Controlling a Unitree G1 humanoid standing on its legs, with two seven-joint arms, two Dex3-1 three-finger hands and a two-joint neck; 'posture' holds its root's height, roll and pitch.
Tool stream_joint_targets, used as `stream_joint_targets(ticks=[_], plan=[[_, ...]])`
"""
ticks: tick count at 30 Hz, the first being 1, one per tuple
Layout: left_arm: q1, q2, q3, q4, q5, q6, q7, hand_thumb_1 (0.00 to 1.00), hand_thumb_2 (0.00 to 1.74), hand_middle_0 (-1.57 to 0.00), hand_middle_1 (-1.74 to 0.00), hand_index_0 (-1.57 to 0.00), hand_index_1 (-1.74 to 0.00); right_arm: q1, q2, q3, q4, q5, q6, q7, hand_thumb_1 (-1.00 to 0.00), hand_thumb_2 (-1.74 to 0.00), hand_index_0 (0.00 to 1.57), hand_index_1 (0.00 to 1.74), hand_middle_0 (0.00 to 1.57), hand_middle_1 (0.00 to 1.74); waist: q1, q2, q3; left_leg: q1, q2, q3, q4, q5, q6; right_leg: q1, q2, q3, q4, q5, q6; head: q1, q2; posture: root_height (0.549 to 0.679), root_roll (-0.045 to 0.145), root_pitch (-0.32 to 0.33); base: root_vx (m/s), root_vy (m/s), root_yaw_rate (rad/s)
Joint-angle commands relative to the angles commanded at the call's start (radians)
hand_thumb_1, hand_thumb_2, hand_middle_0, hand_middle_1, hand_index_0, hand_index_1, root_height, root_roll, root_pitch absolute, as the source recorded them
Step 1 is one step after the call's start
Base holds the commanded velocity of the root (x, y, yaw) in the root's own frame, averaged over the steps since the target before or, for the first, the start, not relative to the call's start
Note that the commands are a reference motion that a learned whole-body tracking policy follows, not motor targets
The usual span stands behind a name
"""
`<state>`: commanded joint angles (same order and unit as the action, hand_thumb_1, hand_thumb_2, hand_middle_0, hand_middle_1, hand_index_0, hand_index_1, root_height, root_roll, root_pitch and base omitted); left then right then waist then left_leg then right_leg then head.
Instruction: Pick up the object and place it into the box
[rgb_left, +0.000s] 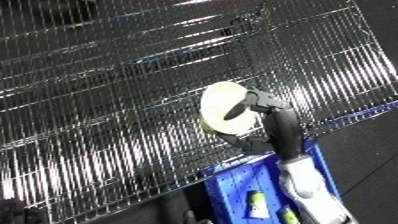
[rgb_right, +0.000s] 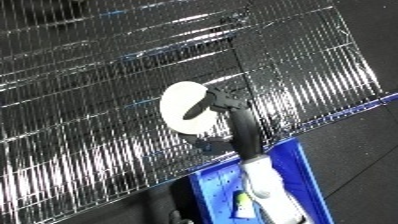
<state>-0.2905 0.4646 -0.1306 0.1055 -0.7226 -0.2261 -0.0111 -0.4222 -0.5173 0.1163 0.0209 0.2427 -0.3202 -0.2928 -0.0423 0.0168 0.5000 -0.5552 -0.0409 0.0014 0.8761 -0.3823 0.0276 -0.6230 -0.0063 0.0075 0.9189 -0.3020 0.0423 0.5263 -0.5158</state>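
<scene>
My right hand (rgb_left: 266, 112) is raised in front of a wire mesh shelf (rgb_left: 115, 100), with its fingers and thumb curled round a pale cream, round bowl-like object (rgb_left: 222, 107). The object stands nearly on edge, its broad face toward me. Below it, at the lower right, lies the blue bin (rgb_left: 233, 187), and my white forearm (rgb_left: 306, 187) crosses over the bin's right side. In the right eye view the same object (rgb_right: 185, 107) hangs above and left of the bin (rgb_right: 213, 192). My left fingertips show at the bottom edge of both views.
The wire mesh shelf fills most of both views and slopes up to the right. Small yellow-green items (rgb_left: 258, 202) lie inside the bin. Dark floor (rgb_left: 364, 150) shows at the lower right beside the bin.
</scene>
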Motion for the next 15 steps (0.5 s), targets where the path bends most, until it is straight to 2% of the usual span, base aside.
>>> stream_joint_targets(ticks=[4,9,11,15], plan=[[0.031,0.0,0.027,-0.006,0.003,-0.011,-0.008,1.0,1.74,-1.57,-1.74,-1.57,-1.74,0.097,-0.01,-0.064,-0.053,0.013,-0.04,-0.009,-0.65,-1.13,1.02,1.13,1.02,1.13,-0.021,-0.004,-0.011,0.022,0.008,0.009,-0.022,0.0,-0.0002,0.024,0.0056,0.01,-0.03,0.004,0.0029,0.012,0.015,0.62,0.057,0.043,-0.016,0.016,-0.17],[0.07,-0.003,0.058,-0.015,0.0,-0.034,-0.016,1.0,1.74,-1.57,-1.74,-1.57,-1.74,0.205,-0.012,-0.137,-0.119,0.031,-0.074,-0.04,-0.65,-1.13,1.02,1.13,1.02,1.13,-0.051,-0.005,-0.016,0.041,0.018,0.025,-0.039,-0.003,-0.0009,0.041,0.0101,0.022,-0.054,0.009,0.0036,0.067,0.037,0.625,0.061,0.049,-0.037,0.042,-0.189],[0.083,-0.011,0.065,-0.018,-0.002,-0.05,-0.012,1.0,1.74,-1.57,-1.74,-1.57,-1.74,0.241,-0.01,-0.157,-0.135,0.057,-0.086,-0.038,-0.65,-1.13,1.02,1.13,1.02,1.13,-0.066,-0.004,-0.015,0.049,0.023,0.033,-0.045,-0.004,-0.0013,0.044,0.0117,0.027,-0.062,0.011,0.0033,0.105,0.018,0.626,0.064,0.051,-0.046,0.102,-0.223],[0.096,-0.032,0.068,-0.015,-0.022,-0.088,0.013,1.0,1.74,-1.57,-1.74,-1.57,-1.74,0.307,-0.015,-0.184,-0.122,0.075,-0.102,-0.032,-0.65,-1.13,1.02,1.13,1.02,1.13,-0.101,0.007,-0.008,0.073,0.031,0.051,-0.063,-0.001,-0.0016,0.053,0.0153,0.042,-0.068,0.011,0.0017,0.202,-0.022,0.627,0.07,0.048,-0.026,0.149,-0.236]])
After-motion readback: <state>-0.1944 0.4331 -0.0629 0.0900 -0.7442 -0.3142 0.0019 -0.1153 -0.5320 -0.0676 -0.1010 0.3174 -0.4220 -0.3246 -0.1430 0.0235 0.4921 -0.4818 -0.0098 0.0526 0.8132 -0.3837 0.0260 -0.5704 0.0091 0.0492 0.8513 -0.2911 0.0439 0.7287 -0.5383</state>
